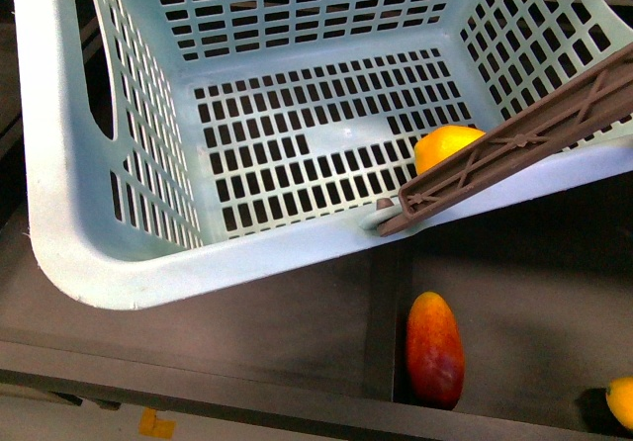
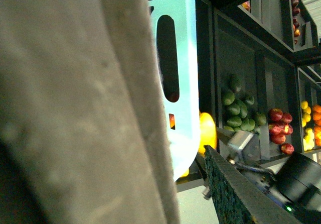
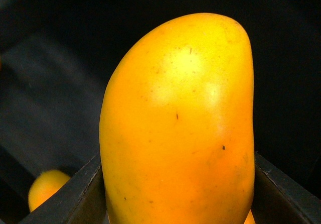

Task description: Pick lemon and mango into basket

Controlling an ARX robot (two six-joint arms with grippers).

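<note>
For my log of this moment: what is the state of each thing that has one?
basket: upright, holds one fruit.
basket handle: raised up.
lemon: lying on the basket floor.
red-and-yellow mango: lying on the shelf, untouched.
right gripper: shut on the yellow fruit.
left gripper: open or shut, cannot tell.

Yellow fruit (image 1: 443, 146), perhaps a lemon, half hidden behind brown handle (image 1: 514, 144)

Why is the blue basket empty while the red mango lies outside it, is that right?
Not empty: the front view shows a lemon inside the basket, partly behind its brown handle. The red mango does lie outside it.
</note>
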